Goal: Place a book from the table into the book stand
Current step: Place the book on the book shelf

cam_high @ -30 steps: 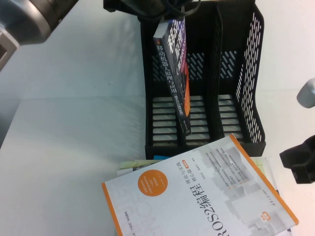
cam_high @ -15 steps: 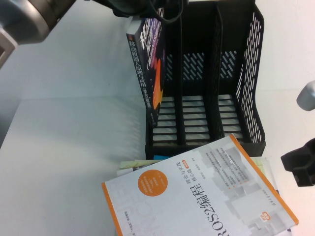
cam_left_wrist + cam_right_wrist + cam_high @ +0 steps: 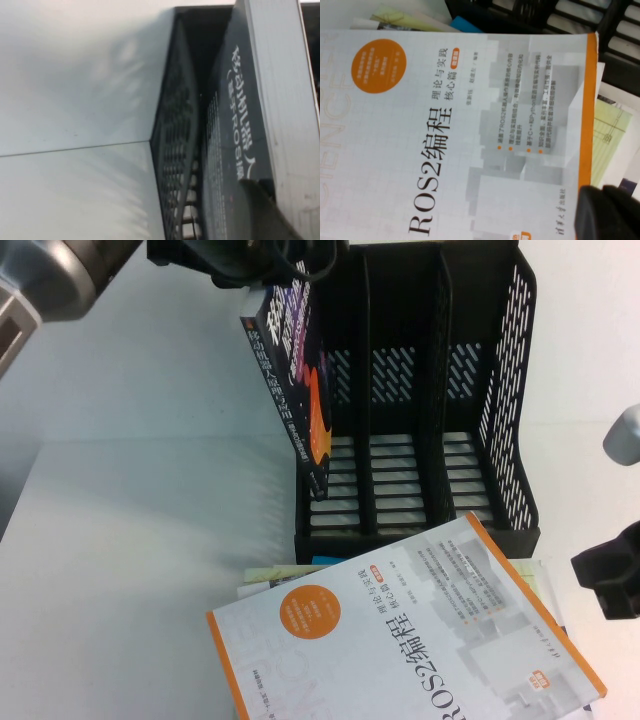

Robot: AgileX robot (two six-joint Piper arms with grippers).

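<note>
Since a moment ago the book [image 3: 292, 390] has swung outward, leaning over the book stand [image 3: 500, 390]'s left wall, lower corner in its left slot; other slots bare. Left tool [image 3: 262, 262], partly cut off above the stand, clenches the book's top. Right tool [image 3: 610, 580] hovers right of the stand, grip unclear

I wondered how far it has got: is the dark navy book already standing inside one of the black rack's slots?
No: the dark navy book hangs tilted from the left end effector at the black plastic book stand's left wall.
</note>
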